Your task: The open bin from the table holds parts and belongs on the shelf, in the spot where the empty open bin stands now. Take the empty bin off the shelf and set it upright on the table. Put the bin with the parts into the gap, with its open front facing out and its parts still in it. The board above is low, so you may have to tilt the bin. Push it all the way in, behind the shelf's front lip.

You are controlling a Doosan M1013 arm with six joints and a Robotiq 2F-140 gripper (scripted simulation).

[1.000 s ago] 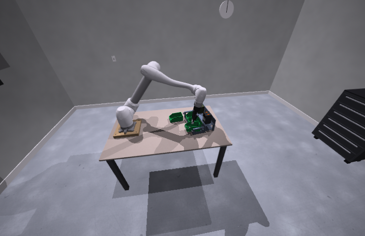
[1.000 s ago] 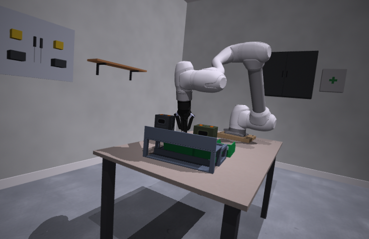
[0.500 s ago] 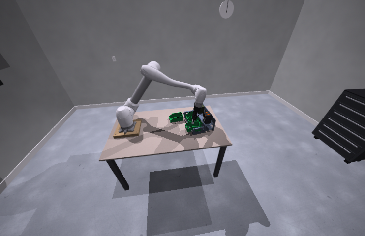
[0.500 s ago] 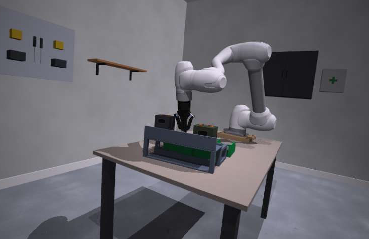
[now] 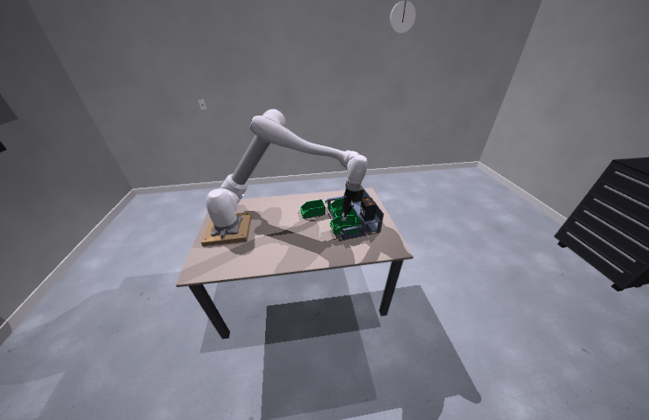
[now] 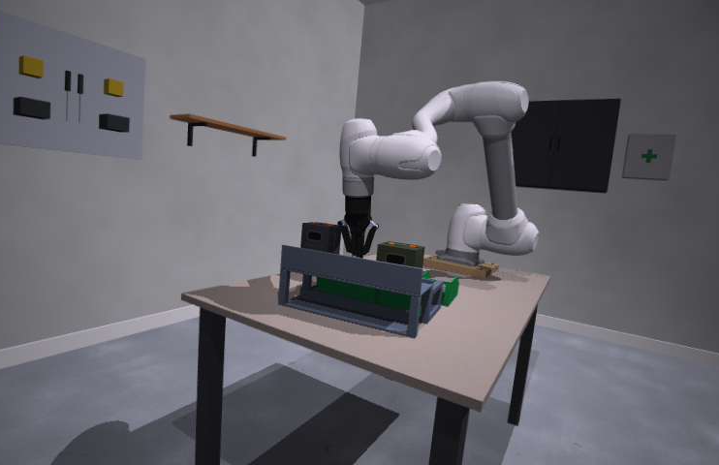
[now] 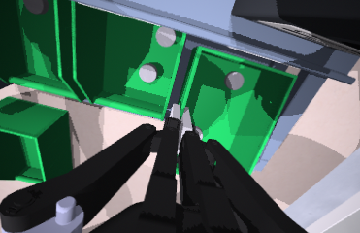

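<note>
My gripper (image 5: 344,216) (image 6: 359,253) (image 7: 178,116) points down at the front of the grey shelf (image 5: 375,225) (image 6: 344,268) (image 7: 212,19). It is shut on the thin left side wall of a green open bin (image 5: 347,227) (image 7: 236,116). This bin holds grey round parts (image 7: 234,80) and sits at the right end of the shelf in the wrist view, its far end at the edge of the low top board. Two more green bins with parts (image 7: 119,63) stand beside it in the shelf. The empty green bin (image 5: 312,208) (image 6: 451,291) (image 7: 27,141) stands upright on the table (image 5: 285,252).
Two dark boxes with orange tops (image 6: 319,236) (image 6: 399,254) stand on the shelf's top board, on either side of my gripper. The arm's base sits on a wooden plate (image 5: 226,234) at the table's left end. The shelf stands near the table's right edge.
</note>
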